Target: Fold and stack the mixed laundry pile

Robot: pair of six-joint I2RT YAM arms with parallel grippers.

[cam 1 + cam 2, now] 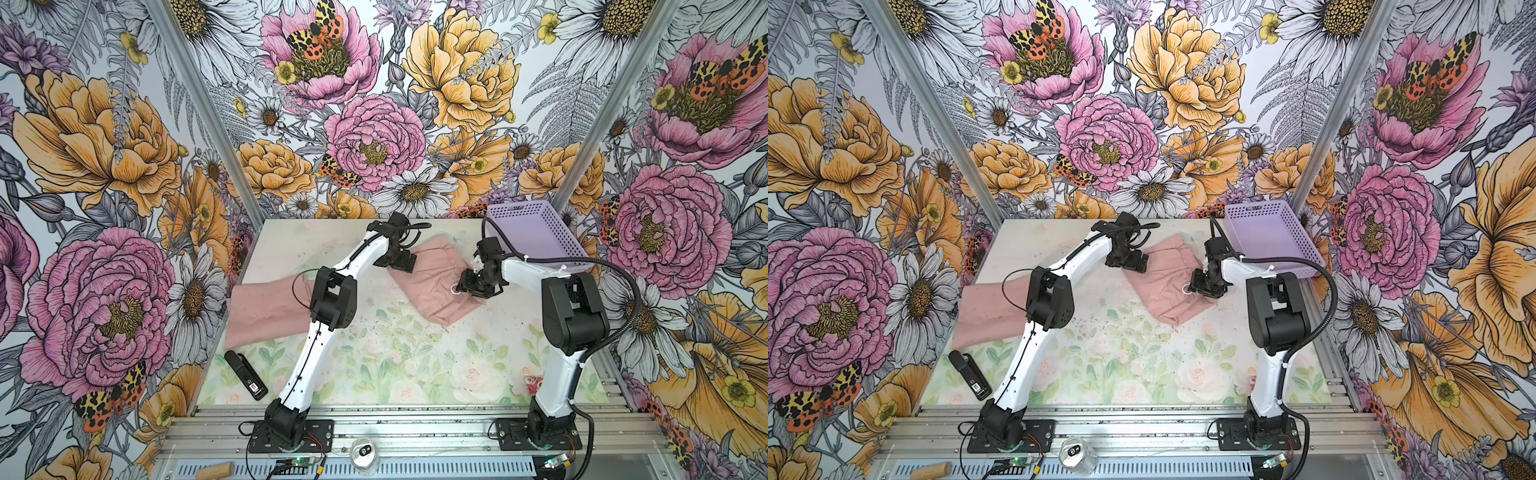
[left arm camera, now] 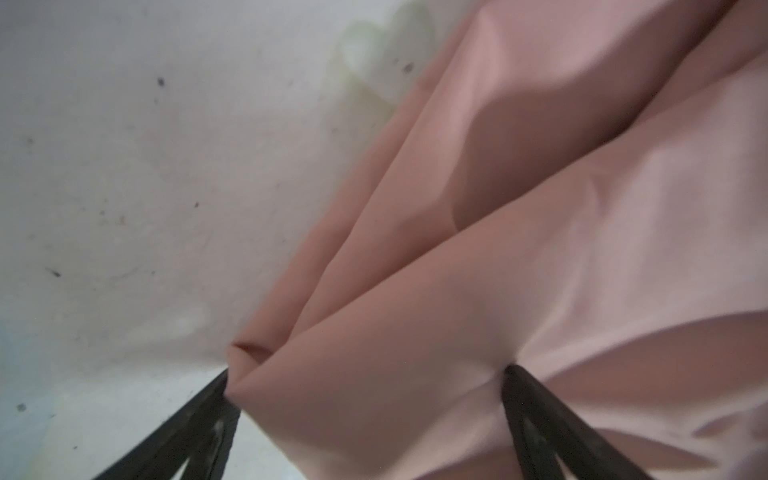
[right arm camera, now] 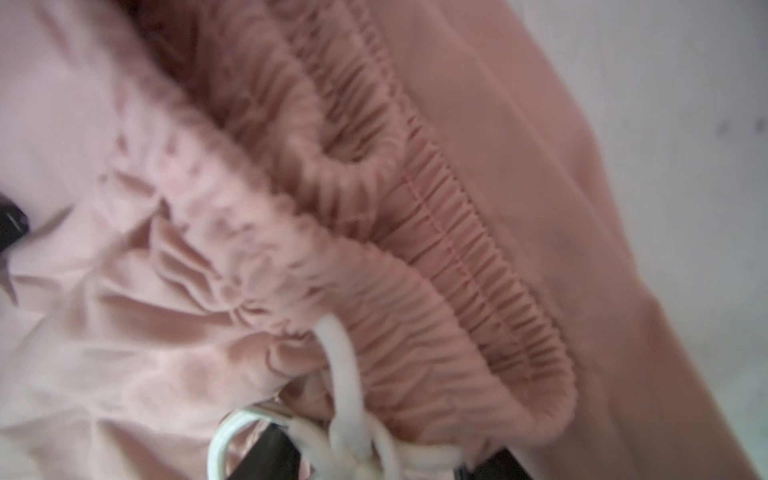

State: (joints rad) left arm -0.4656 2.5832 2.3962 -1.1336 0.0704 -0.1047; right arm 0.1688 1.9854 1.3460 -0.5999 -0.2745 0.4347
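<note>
Pale flower-printed tabletop (image 1: 395,357) carries a dusty-pink soft drawstring piece with gathered elastic waist (image 1: 436,291). At its folded corner the left end effector (image 2: 365,415) stands wide, black fingers (image 2: 536,415) straddling the cloth. The right end effector (image 1: 471,286) sits at the waistband beside the white cord (image 3: 345,374); whether it grips cannot be told. A second dusty-pink soft garment (image 1: 266,309) lies well apart from the left end effector.
</note>
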